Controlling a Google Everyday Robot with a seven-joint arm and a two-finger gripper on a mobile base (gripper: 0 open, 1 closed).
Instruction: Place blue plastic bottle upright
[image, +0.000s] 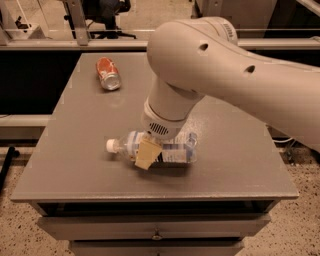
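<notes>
**Hand down on the fallen bottle, counter centre-front**

Blue plastic bottle: lying on its side on the grey counter, near the front edge, roughly mid-width. Long axis runs left to right. White cap points left; the base points right. Clear body, with a pale label wrapped round the middle and a dark panel showing on it low down. Not upright.

My hand: lowered straight onto the bottle, just right of the neck. Its tan tip lies across the bottle's near side and covers part of the label. Touching, as far as I can see. The far side is hidden under my own wrist, so I cannot tell whether the hand is clamped on the bottle or merely set loose about it.

My arm: large, cream-coloured, coming in from the right and bending down over the middle of the counter. It hides much of the right rear surface.

Red-orange can: on its side at the far left of the counter, well apart from the bottle and from my hand.

Below the counter's front edge: a drawer front with a small knob.
</notes>
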